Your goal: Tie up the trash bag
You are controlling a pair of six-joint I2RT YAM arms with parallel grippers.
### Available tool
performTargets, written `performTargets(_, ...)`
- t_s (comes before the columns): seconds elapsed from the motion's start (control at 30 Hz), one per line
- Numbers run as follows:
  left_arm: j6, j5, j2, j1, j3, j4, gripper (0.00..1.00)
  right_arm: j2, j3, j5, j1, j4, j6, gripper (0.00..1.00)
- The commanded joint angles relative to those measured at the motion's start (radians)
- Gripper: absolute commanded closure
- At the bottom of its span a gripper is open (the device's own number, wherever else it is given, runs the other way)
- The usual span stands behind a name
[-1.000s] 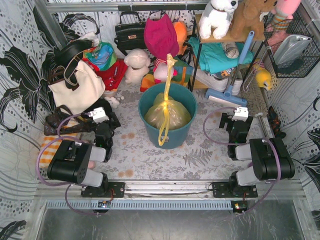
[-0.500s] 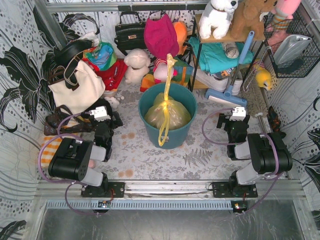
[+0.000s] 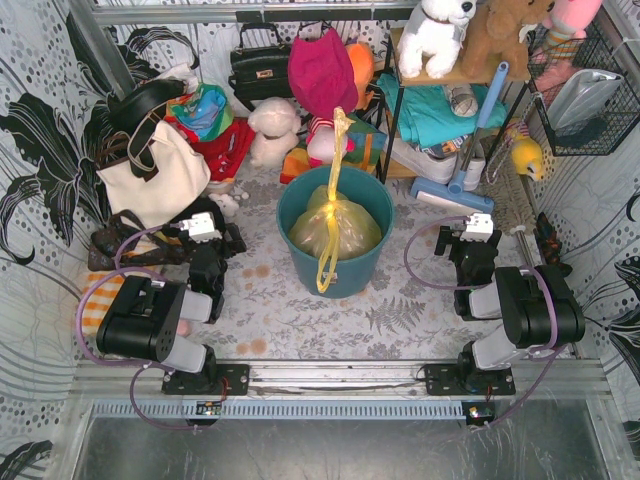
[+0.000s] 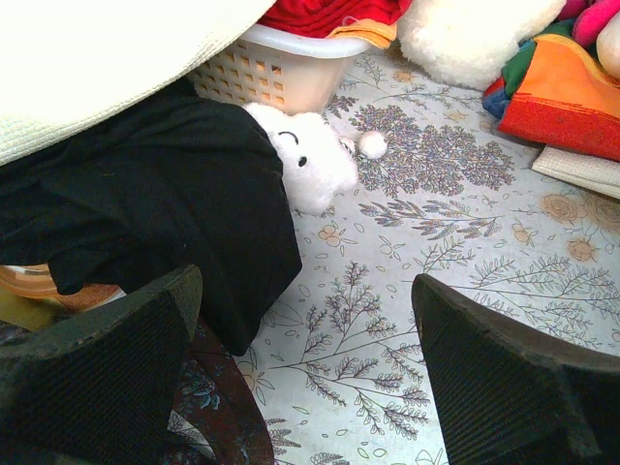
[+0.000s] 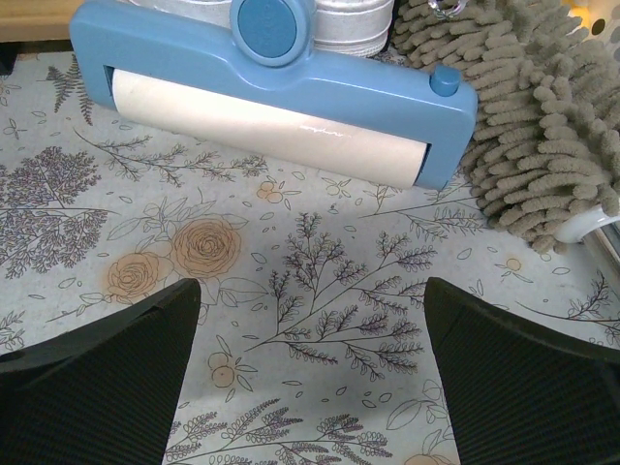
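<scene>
The teal bucket (image 3: 352, 280) stands in the middle of the flowered table (image 3: 300, 320), and the trash bag (image 3: 335, 228) sits down inside it, filling most of the opening. By the look of it the bag is thin, crinkly film over light crumpled paper. I judge it light and soft, with no shape of its own, and likely to slip and bunch rather than resist a pull. It could tear if pinched hard or dragged against the rim.

Two long twisted tails come off the bag's mouth. The far tail (image 3: 340, 140) rises above the bucket toward the back, and the near tail (image 3: 325, 262) drapes over the near rim and down the outer wall. These look like the places to take hold — one tail per arm, gripped partway along where the plastic is gathered thick, not on the loose belly of the bag.

The left gripper (image 4: 305, 286) sits to the left of the bucket, well apart from it. Its jaws are spread wide and hold nothing, with a black cloth (image 4: 165, 213) and a small white plush (image 4: 310, 165) on the table beyond them.

The right gripper (image 5: 312, 291) sits to the right of the bucket, also well apart, and is just as wide and empty — its fingers frame bare table, with a blue lint roller (image 5: 271, 92) beyond.
</scene>
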Motion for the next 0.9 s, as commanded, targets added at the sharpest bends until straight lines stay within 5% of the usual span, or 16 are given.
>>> performTargets(0.0, 0.007, 0.002, 0.005, 0.008, 0.014, 0.064, 0.02, 0.006, 0.003, 0.017, -0.007, 0.049, 0.005, 0.03)
performTargets(0.87, 0.007, 0.003, 0.004, 0.008, 0.015, 0.062, 0.02, 0.005, 0.006, 0.010, -0.007, 0.035, 0.015, 0.03)
